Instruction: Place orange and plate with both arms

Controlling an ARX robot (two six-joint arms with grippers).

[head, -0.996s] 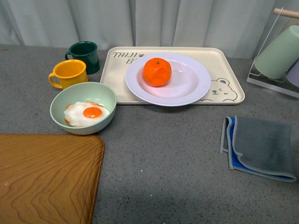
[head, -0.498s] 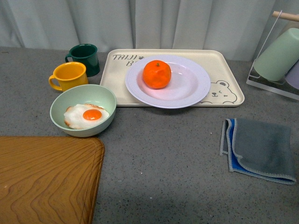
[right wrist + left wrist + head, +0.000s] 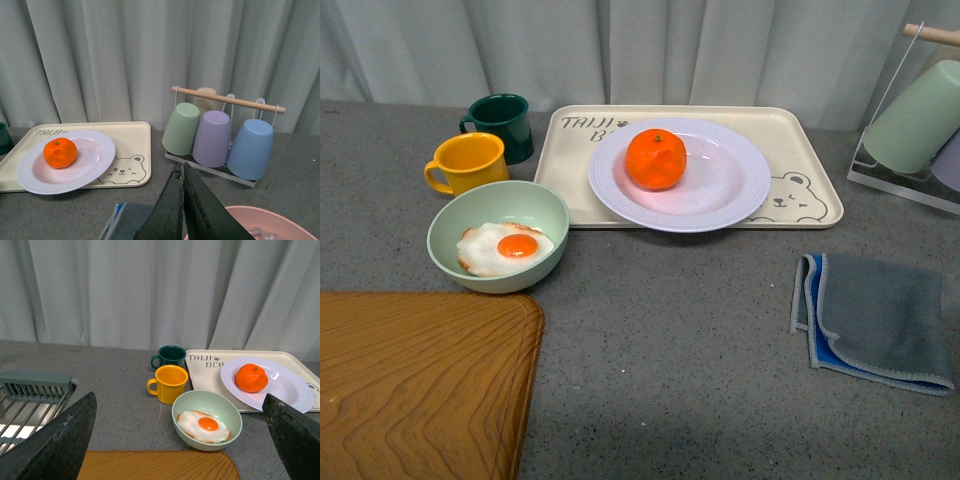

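Observation:
The orange (image 3: 656,157) sits on the left part of the white plate (image 3: 720,190), which rests on the cream bear tray (image 3: 800,150) at the back. Both also show in the left wrist view, orange (image 3: 251,378) and plate (image 3: 290,390), and in the right wrist view, orange (image 3: 60,152) and plate (image 3: 90,165). Neither gripper shows in the front view. My left gripper (image 3: 180,437) is open and empty, well back from the tray. My right gripper (image 3: 181,200) is shut and empty, above the cloth side of the table.
A pale green bowl (image 3: 498,235) with a fried egg, a yellow mug (image 3: 468,160) and a dark green mug (image 3: 502,122) stand left of the tray. A wooden board (image 3: 420,385) lies front left, a grey-blue cloth (image 3: 875,320) right, a cup rack (image 3: 220,132) back right.
The front view has shifted very slightly between the earliest frame and now. The orange, plate and tray have not moved.

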